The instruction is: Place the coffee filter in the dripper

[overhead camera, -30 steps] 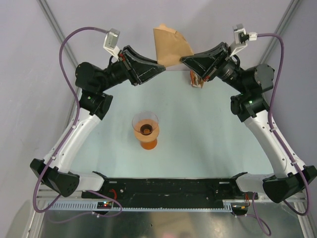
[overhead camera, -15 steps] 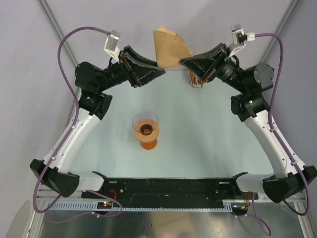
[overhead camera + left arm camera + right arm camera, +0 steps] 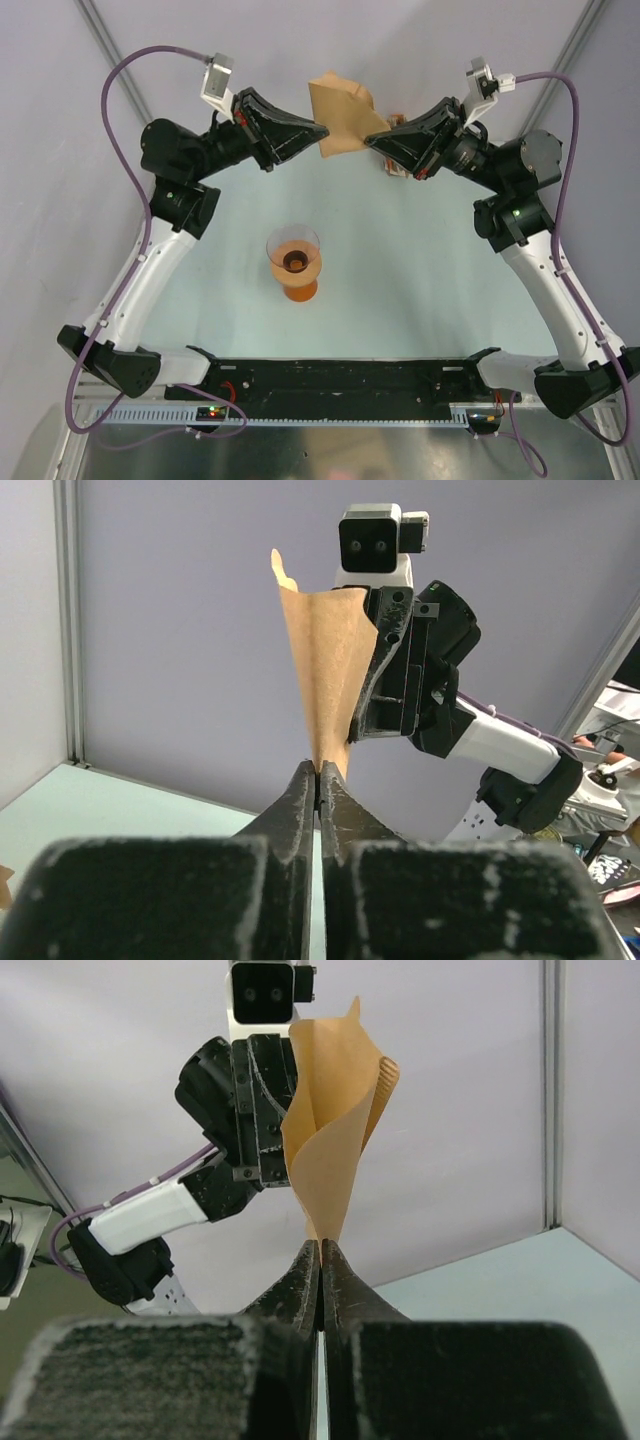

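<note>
Looked down on a pale green tabletop [image 3: 400, 250], the largest thing in the overhead view. Found the left arm [image 3: 150, 265] climbing its 9 o'clock side and the right arm [image 3: 545, 270] its 3 o'clock side, both bent inward toward 12 o'clock. Saw the left claw [image 3: 322, 131] and right claw [image 3: 370, 139] pointed at each other there, tips near but apart, raised over the far edge of the tabletop. Caught a tan paper filter [image 3: 340, 112] between them, pinched by the left claw at its 8 o'clock edge and by the right claw at its 4 o'clock edge, fanning up toward 12 o'clock against the grey wall. Confirmed both grips from the wrist views: left claw clenched on the filter's lower tip, fingers pressed together on the paper; right claw likewise clamped on the bottom edge, the sheet curled and creased above. Noted the peach-orange dripper [image 3: 294, 252] standing upright near the tabletop's middle, at 6 o'clock from the filter and well apart from it, dark hole at its centre, clear of both claws. Glimpsed a small brown-and-orange bundle [image 3: 390, 170] at 6 o'clock of the right claw, mostly hidden.
</note>
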